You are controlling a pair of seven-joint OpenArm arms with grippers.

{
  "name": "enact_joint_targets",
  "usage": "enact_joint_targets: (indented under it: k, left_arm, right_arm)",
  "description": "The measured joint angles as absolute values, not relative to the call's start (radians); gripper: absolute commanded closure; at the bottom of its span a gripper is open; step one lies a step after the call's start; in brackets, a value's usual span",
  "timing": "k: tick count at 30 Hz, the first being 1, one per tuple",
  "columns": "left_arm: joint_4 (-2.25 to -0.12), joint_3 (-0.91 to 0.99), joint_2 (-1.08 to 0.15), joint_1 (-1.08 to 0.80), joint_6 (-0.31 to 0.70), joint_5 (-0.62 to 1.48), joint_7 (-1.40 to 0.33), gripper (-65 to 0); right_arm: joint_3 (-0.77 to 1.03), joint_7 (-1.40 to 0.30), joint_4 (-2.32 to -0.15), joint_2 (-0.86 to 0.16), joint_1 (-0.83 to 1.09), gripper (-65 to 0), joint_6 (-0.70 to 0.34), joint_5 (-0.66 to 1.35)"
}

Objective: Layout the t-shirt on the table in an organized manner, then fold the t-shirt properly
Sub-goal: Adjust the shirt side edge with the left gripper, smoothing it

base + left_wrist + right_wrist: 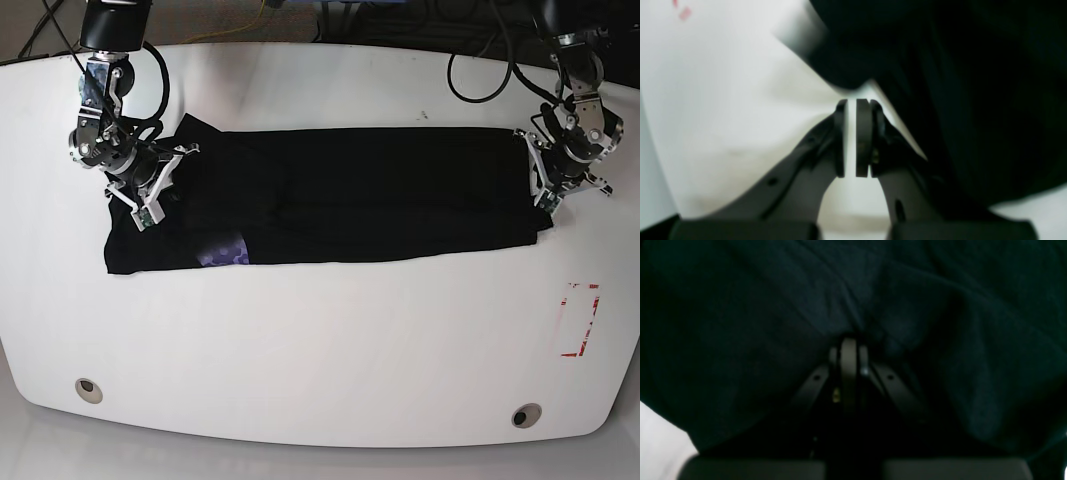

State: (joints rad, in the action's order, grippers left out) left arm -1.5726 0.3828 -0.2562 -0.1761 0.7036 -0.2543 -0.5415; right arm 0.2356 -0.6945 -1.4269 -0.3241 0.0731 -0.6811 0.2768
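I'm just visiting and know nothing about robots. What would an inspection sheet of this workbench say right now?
Surface: white table, glossy, with a red outline mark and two round metal inserts.
Job's things: black t-shirt lying as a long band across the table, a purple patch showing.
Clutter: nothing seen.
Grippers: left pincer shut, beside the shirt's edge, over bare table; right pincer shut, above the cloth.
Cables: black cables trail from both arms.
Surroundings: floor and more wiring past the far edge.
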Motion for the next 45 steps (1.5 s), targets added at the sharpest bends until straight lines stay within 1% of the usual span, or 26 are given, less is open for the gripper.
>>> enact_joint_targets:
  k: [6,11,15,17,19,20,24,26,29,34,39,45]
  left_arm:
    - [-1.583,0.384,-0.257,-0.227,0.700,-0.248,-0.530,-2.7]
    - [-1.646,0.392,-0.252,-0.255,0.705,-0.253,-0.539,-2.7]
    - [-1.713,0.436,-0.242,-0.246,0.707,-0.217,-0.538,-3.2]
    - [-1.729,0.456,-0.240,-0.233,0.705,-0.198,-0.538,-5.7]
    - [-1.735,0.465,-0.240,-0.211,0.705,-0.194,-0.541,-12.8]
    - [-1.734,0.469,-0.239,-0.195,0.705,-0.194,-0.559,-15.2]
    - [-1.733,0.472,-0.238,-0.129,0.705,-0.194,-0.616,-35.4]
    - [-1.733,0.481,-0.230,-0.096,0.705,-0.179,-0.644,-41.5]
    - [-1.733,0.521,-0.204,-0.065,0.704,-0.146,-0.666,-47.0]
    - [-1.730,0.561,-0.176,-0.050,0.702,-0.108,-0.668,-50.1]
    - [-1.689,0.513,-0.170,-0.048,0.701,-0.075,-0.669,-50.1]
    - [-1.600,0.512,-0.168,-0.027,0.704,-0.028,-0.674,-50.1]
  right_arm:
    - [0.236,-0.694,-1.427,-0.324,0.074,0.0,-0.681,0.277]
    - [0.236,-0.692,-1.427,-0.324,0.075,0.0,-0.681,0.277]
    - [0.236,-0.692,-1.427,-0.324,0.074,0.0,-0.681,0.277]
    - [0.236,-0.691,-1.427,-0.324,0.074,0.0,-0.681,0.277]
    - [0.236,-0.692,-1.427,-0.324,0.074,0.0,-0.681,0.277]
    - [0.236,-0.692,-1.427,-0.324,0.074,0.0,-0.681,0.277]
    - [0.236,-0.692,-1.427,-0.324,0.074,0.0,-0.681,0.276]
    - [0.236,-0.691,-1.427,-0.324,0.075,0.0,-0.681,0.277]
    - [0.236,-0.692,-1.427,-0.324,0.074,0.0,-0.681,0.277]
    - [0.236,-0.692,-1.427,-0.324,0.074,0.0,-0.681,0.277]
    - [0.236,-0.692,-1.427,-0.324,0.074,0.0,-0.681,0.277]
    - [0.236,-0.691,-1.427,-0.324,0.076,0.0,-0.681,0.278]
